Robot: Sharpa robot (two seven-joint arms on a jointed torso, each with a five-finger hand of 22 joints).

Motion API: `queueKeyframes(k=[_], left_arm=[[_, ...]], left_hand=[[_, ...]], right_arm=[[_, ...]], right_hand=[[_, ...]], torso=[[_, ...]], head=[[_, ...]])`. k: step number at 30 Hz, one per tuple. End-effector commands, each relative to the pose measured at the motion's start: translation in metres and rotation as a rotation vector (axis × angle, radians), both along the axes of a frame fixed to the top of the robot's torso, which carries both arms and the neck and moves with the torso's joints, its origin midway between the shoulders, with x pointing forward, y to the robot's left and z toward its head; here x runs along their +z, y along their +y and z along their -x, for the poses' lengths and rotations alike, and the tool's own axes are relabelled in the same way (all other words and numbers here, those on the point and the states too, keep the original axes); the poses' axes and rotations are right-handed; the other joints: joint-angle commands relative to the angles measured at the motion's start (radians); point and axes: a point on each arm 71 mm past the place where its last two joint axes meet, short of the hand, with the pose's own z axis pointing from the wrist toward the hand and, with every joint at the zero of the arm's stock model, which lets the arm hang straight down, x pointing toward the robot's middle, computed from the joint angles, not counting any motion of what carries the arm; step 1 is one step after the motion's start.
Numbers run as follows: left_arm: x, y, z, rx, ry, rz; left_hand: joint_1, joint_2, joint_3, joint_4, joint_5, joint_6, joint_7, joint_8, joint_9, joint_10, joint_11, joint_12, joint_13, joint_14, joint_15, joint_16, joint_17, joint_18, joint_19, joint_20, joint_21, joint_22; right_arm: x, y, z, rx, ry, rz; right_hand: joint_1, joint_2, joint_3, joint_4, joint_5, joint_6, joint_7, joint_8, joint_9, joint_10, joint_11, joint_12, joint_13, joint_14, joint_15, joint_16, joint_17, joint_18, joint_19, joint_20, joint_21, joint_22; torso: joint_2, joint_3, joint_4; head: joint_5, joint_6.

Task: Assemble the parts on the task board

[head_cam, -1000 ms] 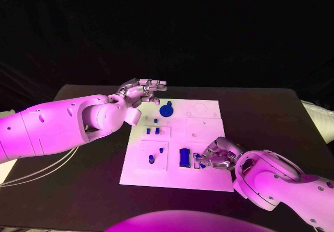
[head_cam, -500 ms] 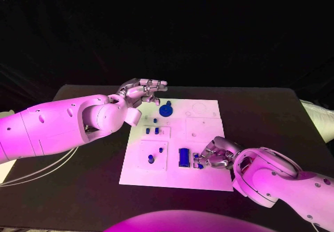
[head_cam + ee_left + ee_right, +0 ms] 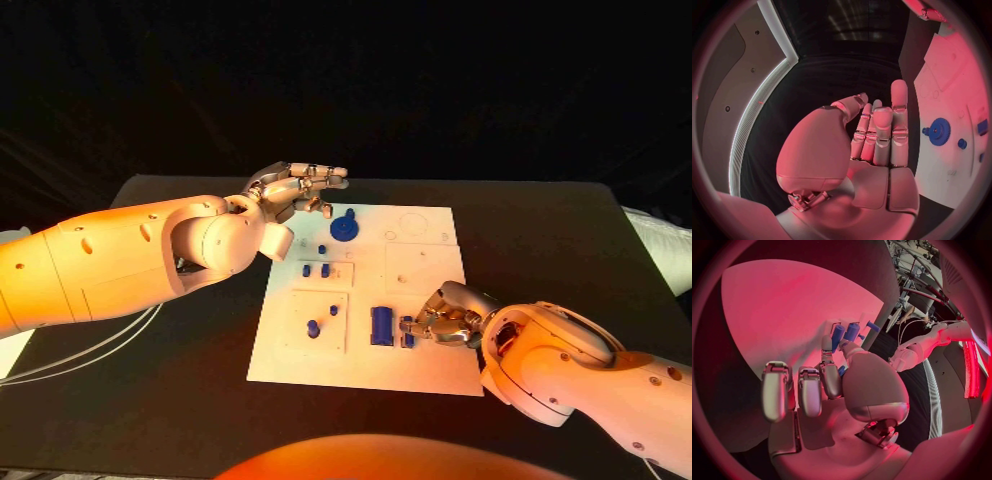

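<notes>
The right hand is over the task board, thumb and a finger pinching a small blue part just beside the upright blue block that stands off its fingertips. The left hand hovers off the board's far corner, fingers pressed together and holding nothing (the blue gear lies just beside it). Advice: keep the pinched part square to its seat and press straight down, not against the block
</notes>
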Motion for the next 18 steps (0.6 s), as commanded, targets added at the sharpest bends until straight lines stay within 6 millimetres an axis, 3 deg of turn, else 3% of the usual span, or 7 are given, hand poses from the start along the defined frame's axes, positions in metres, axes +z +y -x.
queueKeyframes(k=[1, 7, 12, 18], left_arm=[[0.0017, -0.0029, 0.0007, -0.022, -0.011, 0.008], [0.0016, -0.0021, 0.0007, -0.020, -0.010, 0.007], [0.0016, -0.0019, 0.0008, -0.019, -0.009, 0.007], [0.0016, -0.0011, 0.0008, -0.017, -0.009, 0.006]], left_hand=[[-0.001, 0.000, -0.005, -0.003, 0.003, -0.007, 0.003, 0.006, 0.001, -0.008, 0.001, 0.003, 0.000, -0.007, 0.000, 0.005, -0.001, 0.012, -0.003, 0.000, -0.003, -0.001], [-0.001, 0.000, -0.005, -0.003, 0.003, -0.007, 0.003, 0.006, 0.001, -0.008, 0.001, 0.003, 0.000, -0.007, 0.000, 0.005, -0.001, 0.012, -0.003, 0.000, -0.003, -0.001], [-0.001, 0.000, -0.005, -0.003, 0.003, -0.007, 0.003, 0.006, 0.001, -0.008, 0.001, 0.003, 0.000, -0.007, 0.000, 0.005, -0.001, 0.012, -0.003, 0.000, -0.003, -0.001], [-0.001, 0.000, -0.005, -0.003, 0.003, -0.007, 0.003, 0.006, 0.001, -0.008, 0.001, 0.003, 0.000, -0.007, 0.000, 0.005, -0.001, 0.012, -0.003, 0.000, -0.003, -0.001]], right_arm=[[-0.0005, 0.0031, 0.0018, 0.031, 0.000, 0.016], [-0.0008, 0.0041, 0.0022, 0.041, 0.004, 0.021], [-0.0002, 0.0037, 0.0020, 0.039, -0.004, 0.021], [0.0012, 0.0009, 0.0022, 0.033, -0.019, 0.021]], right_hand=[[-0.021, -0.004, -0.018, 0.007, -0.008, 0.003, 0.005, 0.005, 0.005, 0.040, -0.005, 0.005, 0.110, 0.095, -0.005, 0.000, 0.221, -0.006, 0.018, -0.007, -0.004, 0.009], [-0.026, -0.011, -0.048, 0.017, -0.027, -0.001, 0.004, 0.011, 0.015, 0.041, -0.006, 0.006, 0.112, 0.096, -0.006, 0.000, 0.222, -0.007, 0.018, -0.009, -0.004, 0.010], [-0.035, -0.009, -0.088, 0.038, -0.104, -0.005, 0.004, 0.017, 0.027, 0.041, -0.006, 0.004, 0.113, 0.096, -0.006, 0.000, 0.222, -0.007, 0.018, -0.009, -0.004, 0.011], [-0.029, -0.005, -0.117, 0.050, -0.136, -0.009, 0.004, 0.022, 0.035, 0.041, -0.006, 0.006, 0.115, 0.096, -0.007, 0.000, 0.222, -0.007, 0.019, -0.010, -0.004, 0.011]], torso=[[0.000, 0.0005, 0.0002], [0.000, 0.0003, 0.0002], [0.000, 0.0006, 0.0000], [0.000, 0.0014, 0.0000]], head=[[0.000, 0.001], [0.000, 0.001], [0.001, 0.000], [0.004, 0.000]])
